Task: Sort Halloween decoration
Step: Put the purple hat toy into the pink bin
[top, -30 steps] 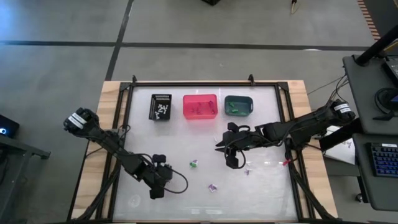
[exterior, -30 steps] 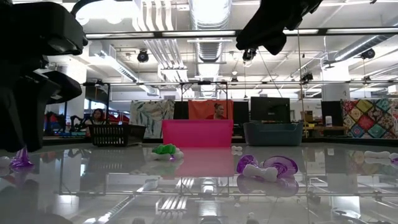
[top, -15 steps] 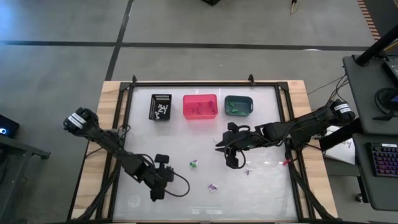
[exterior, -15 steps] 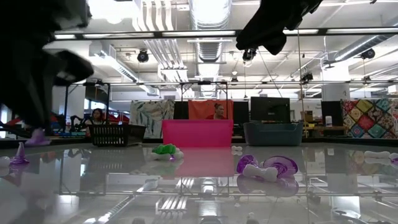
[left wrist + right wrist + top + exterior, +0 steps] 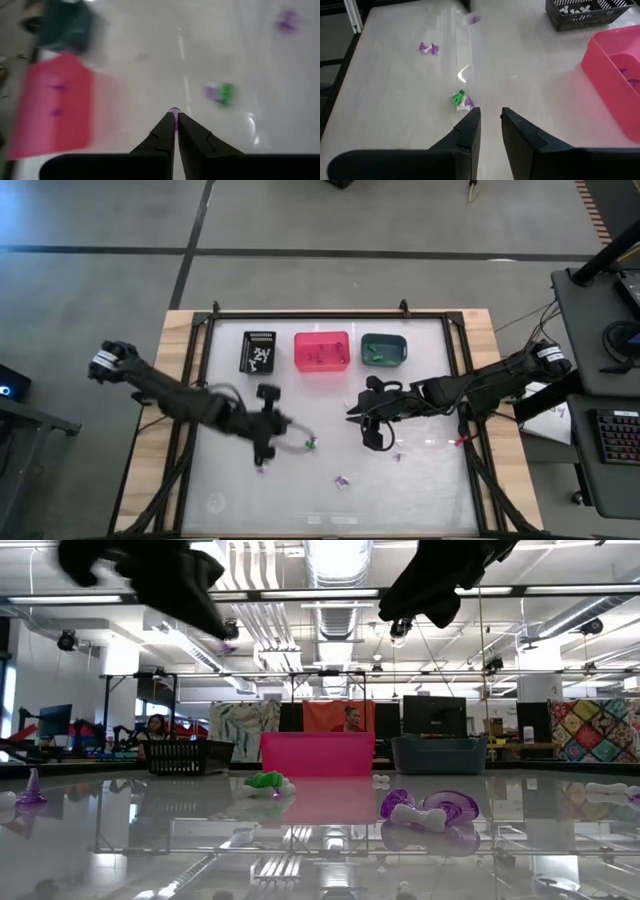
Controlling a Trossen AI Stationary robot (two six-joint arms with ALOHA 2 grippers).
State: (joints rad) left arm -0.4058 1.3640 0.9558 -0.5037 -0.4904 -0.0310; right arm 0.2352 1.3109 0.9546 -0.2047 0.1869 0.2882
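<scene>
Tabletop bins: black bin [image 5: 258, 351] holds white trinkets [image 5: 572, 8].

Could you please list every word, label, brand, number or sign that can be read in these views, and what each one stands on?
No text can be read in any view.
White bands on the left arm and right arm: too small to read.
Black bin, pink bin, teal bin: no labels visible.
Keyboard: keys too small to read.
</scene>
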